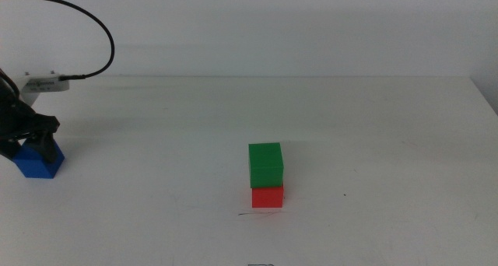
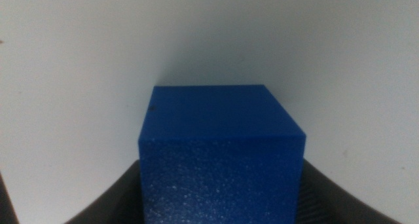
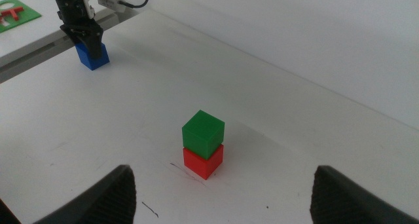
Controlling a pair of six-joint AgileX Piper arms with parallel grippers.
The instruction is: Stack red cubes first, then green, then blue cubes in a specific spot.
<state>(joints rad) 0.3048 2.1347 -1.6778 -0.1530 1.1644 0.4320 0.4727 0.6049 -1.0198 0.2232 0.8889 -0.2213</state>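
Blue cube (image 1: 37,162) sits far left on the white worktop (image 1: 373,141), left hand (image 1: 31,145) clamped round it. Green cube (image 1: 265,165) tops red cube (image 1: 268,197) at centre; right hand (image 3: 222,198) hangs spread wide.

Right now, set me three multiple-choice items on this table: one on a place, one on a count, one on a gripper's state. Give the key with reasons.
1. Where is the green cube?
A. On top of the red cube
B. Beside the blue cube
C. Between the right gripper's jaws

2. How many cubes are in the stack near the thin dark line?
A. One
B. Two
C. Three

3. What is the left gripper doing?
A. Hanging open over the stack
B. Shut on the blue cube at the table's left side
C. Holding the red cube

Key: 1 A, the middle view shows green resting directly on red. 2 B, only green and red are stacked; blue stands apart. 3 B, the left wrist view shows the blue cube filling the space between its jaws, while the right gripper waits open, away from the stack.
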